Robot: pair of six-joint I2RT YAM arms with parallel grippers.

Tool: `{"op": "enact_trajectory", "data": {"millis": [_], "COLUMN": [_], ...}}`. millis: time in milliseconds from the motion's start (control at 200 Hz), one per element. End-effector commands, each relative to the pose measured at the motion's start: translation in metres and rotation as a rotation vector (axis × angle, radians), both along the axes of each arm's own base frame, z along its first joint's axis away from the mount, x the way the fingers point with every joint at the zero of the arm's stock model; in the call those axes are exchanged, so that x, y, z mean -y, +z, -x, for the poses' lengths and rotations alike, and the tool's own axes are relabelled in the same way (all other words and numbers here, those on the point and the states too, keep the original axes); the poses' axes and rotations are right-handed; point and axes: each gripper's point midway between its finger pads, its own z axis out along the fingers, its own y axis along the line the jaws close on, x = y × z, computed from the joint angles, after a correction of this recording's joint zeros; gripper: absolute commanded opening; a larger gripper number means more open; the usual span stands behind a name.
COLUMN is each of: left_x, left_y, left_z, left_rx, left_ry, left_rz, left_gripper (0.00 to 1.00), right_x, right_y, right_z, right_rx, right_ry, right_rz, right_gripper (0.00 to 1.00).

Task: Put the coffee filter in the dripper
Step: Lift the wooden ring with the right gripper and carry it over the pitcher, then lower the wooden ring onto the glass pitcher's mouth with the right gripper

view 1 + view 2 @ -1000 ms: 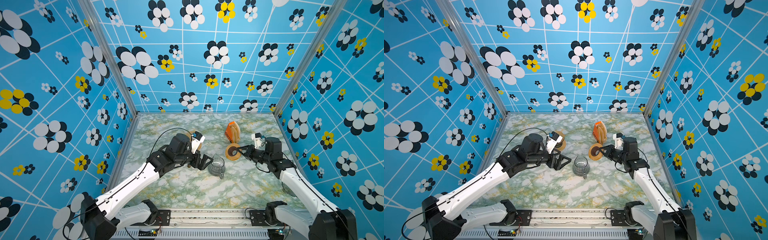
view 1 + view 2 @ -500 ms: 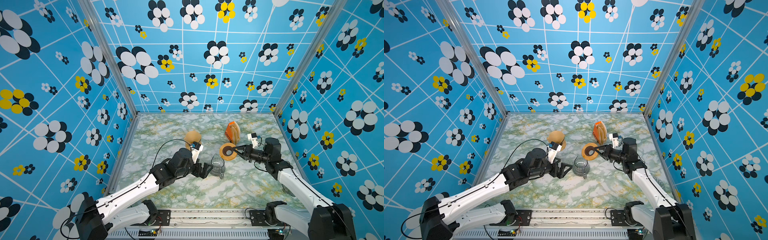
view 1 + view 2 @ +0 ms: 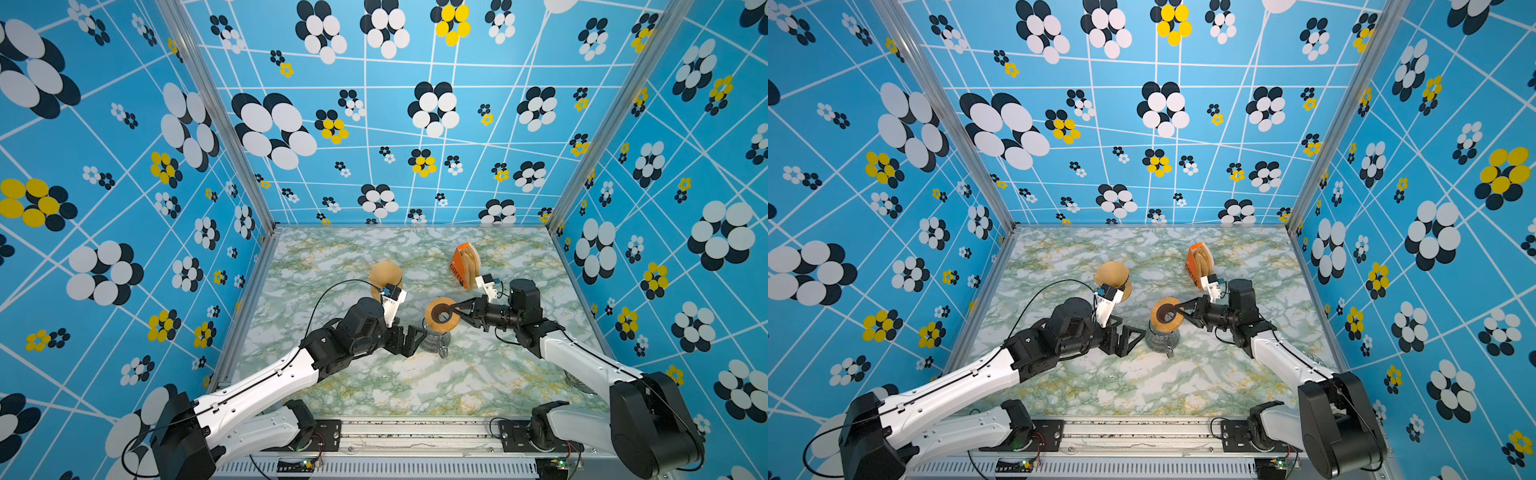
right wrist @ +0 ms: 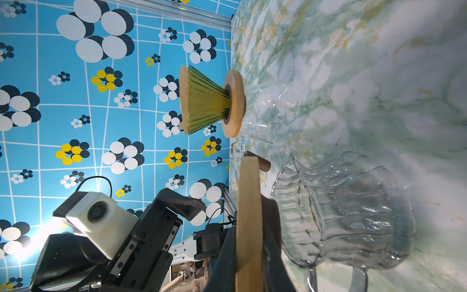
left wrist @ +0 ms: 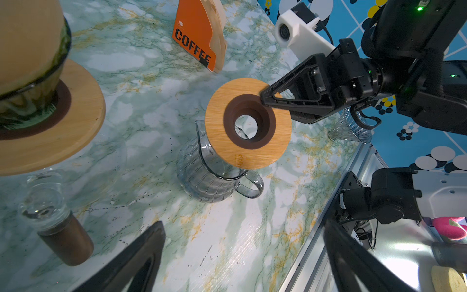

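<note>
A marble-patterned table [image 3: 374, 386] inside a blue flowered enclosure is shown from above. The right claw [image 3: 455, 312] is clenched on the edge of a wooden dripper collar [image 5: 262, 156], which is held over the mouth of a glass carafe [image 5: 207, 177]; whether the two touch cannot be told. The left claw [image 3: 411, 343] is spread wide and empty, just beside the carafe, opposite the right claw. The coffee filters [image 3: 472, 262] are stacked upright in an orange holder [image 5: 194, 32], just beyond the right claw's wrist, untouched. Beyond the left claw, a second dripper [image 3: 384, 272] lined with brown paper can be seen. A single filter is judged to be very light, thin, floppy and easily creased; it would best be pinched gently at its exposed top edge, so that only one sheet is peeled away
</note>
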Motion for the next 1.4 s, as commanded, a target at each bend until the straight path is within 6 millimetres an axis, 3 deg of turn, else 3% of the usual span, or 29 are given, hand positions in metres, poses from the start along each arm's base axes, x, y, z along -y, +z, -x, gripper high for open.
{"op": "enact_trajectory", "data": {"millis": [0, 905, 1395], "left_x": [0.006, 0.010, 0.009], "left_y": [0.006, 0.002, 0.001], "left_z": [0.000, -0.002, -0.002], "left_rx": [0.021, 0.010, 0.011], "left_ry": [-0.025, -0.038, -0.043], "left_rz": [0.016, -0.001, -0.015], "left_gripper": [0.99, 0.99, 0.99], "right_x": [-0.008, -0.014, -0.011], "right_y": [0.001, -0.031, -0.034], "right_z": [0.002, 0.001, -0.001], "right_rx": [0.019, -0.051, -0.061], "right_ry": [0.036, 0.048, 0.032], "right_rz": [-0.027, -0.027, 0.006], "right_gripper": [0.15, 0.16, 0.26]}}
